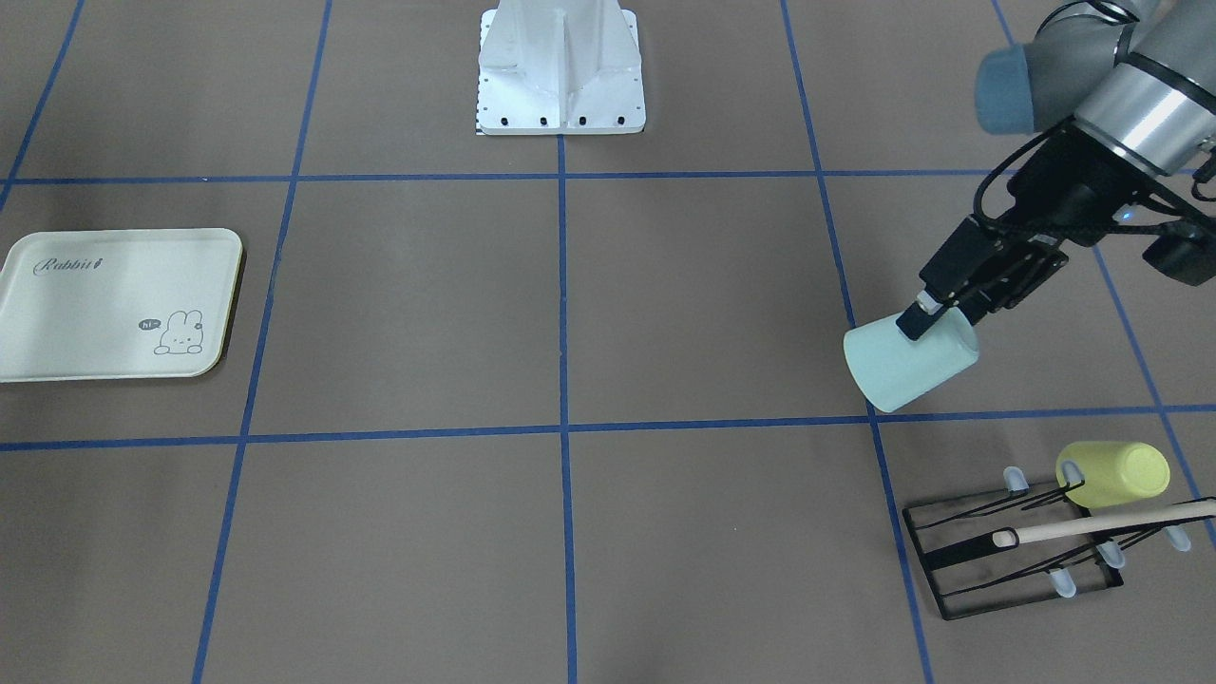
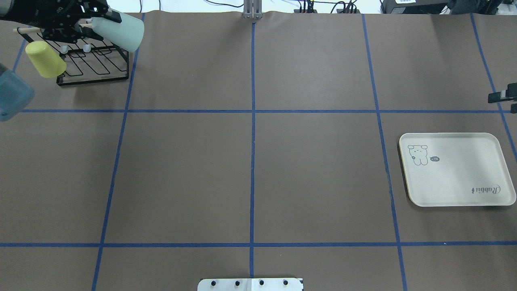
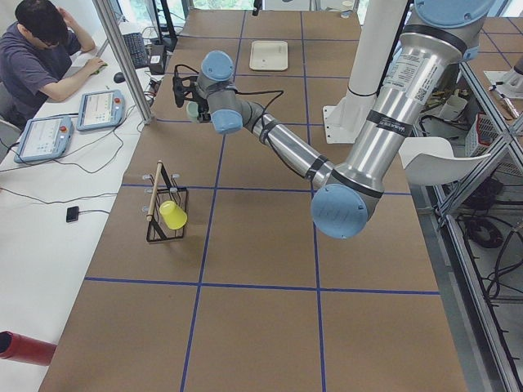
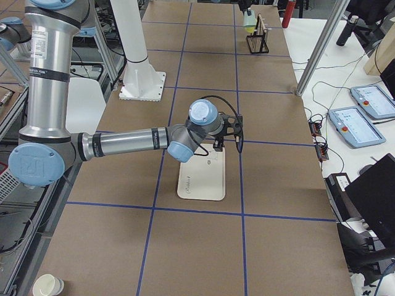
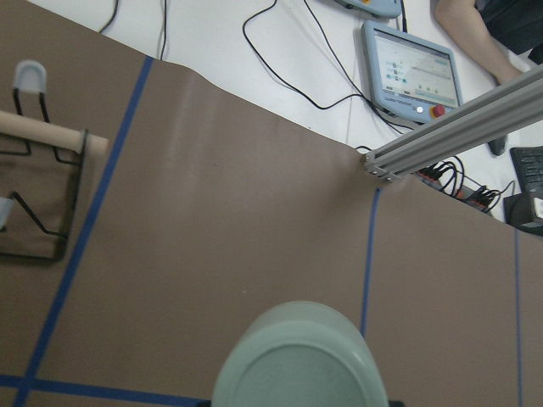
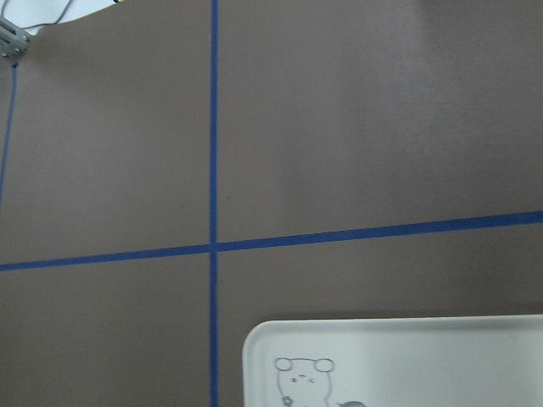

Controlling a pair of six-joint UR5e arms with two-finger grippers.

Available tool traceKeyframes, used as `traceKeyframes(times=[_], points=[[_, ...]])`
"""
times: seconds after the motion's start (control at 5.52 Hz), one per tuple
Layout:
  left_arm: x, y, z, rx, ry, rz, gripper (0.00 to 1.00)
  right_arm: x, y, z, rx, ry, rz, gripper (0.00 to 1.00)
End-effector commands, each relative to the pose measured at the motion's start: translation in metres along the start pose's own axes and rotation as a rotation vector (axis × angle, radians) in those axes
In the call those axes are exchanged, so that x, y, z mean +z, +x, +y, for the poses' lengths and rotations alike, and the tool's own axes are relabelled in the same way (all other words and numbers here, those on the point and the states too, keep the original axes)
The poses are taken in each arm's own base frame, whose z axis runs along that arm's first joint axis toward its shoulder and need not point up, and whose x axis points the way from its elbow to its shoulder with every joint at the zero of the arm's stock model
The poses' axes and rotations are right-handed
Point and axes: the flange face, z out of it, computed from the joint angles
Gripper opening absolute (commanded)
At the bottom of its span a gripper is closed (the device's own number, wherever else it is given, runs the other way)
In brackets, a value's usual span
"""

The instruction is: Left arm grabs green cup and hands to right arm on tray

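My left gripper (image 1: 936, 318) is shut on the rim of the pale mint-green cup (image 1: 907, 366) and holds it tilted in the air, beside the black wire rack. The cup also shows in the overhead view (image 2: 121, 30) and at the bottom of the left wrist view (image 5: 297, 365). The cream "Rabbit" tray (image 2: 456, 178) lies bare at the table's other end (image 1: 57, 313). My right gripper (image 4: 225, 132) hovers over the tray's far edge (image 4: 200, 176). It is open. The right wrist view shows only a corner of the tray (image 6: 407, 356).
A yellow-green cup (image 1: 1116, 473) hangs on the black wire rack (image 1: 1007, 560), which has a wooden dowel (image 1: 1102, 524) across it. The robot's white base (image 1: 560, 76) stands at mid-table. An operator (image 3: 41, 49) sits beyond the table's long edge.
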Motion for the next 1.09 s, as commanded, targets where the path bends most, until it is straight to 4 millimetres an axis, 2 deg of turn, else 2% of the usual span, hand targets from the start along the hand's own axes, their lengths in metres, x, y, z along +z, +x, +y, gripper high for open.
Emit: traceKeyframes(times=[0.0, 0.36, 0.54, 0.72, 0.91], points=[[0.021, 0.017, 0.048, -0.103, -0.099, 0.108, 0.06, 0.017, -0.05, 0.002, -0.018, -0.017, -0.103, 1.0], [0.028, 0.035, 0.076, -0.145, -0.167, 0.174, 0.06, 0.012, -0.109, -0.015, 0.079, -0.004, -0.179, 1.0], [0.029, 0.043, 0.083, -0.125, -0.189, 0.198, 0.06, 0.018, -0.119, -0.008, -0.004, -0.003, -0.244, 0.99], [0.035, 0.052, 0.099, -0.134, -0.225, 0.211, 0.06, 0.025, -0.147, -0.007, -0.053, -0.021, -0.29, 0.98], [0.039, 0.058, 0.118, -0.142, -0.269, 0.246, 0.06, 0.027, -0.183, -0.005, 0.003, -0.042, -0.35, 0.97]])
